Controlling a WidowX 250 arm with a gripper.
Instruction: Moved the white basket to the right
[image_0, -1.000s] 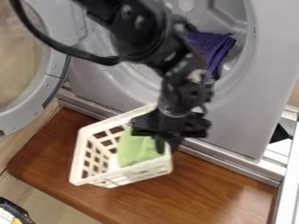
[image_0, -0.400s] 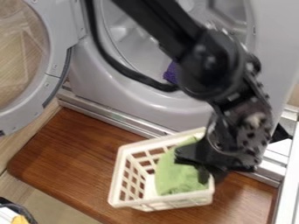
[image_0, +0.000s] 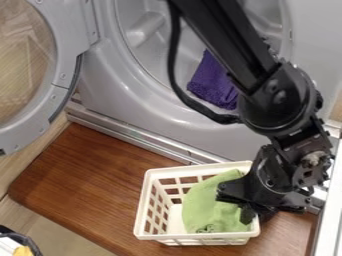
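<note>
Here, the white basket, lined by a green cloth, is positioned near the wooden board's back edge, toward its right edge. Its right wall is pinched by the gripper; beyond, a purple cloth is seen in the drum.

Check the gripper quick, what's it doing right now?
Gripper: looks closed on the side wall of the white basket.
</note>
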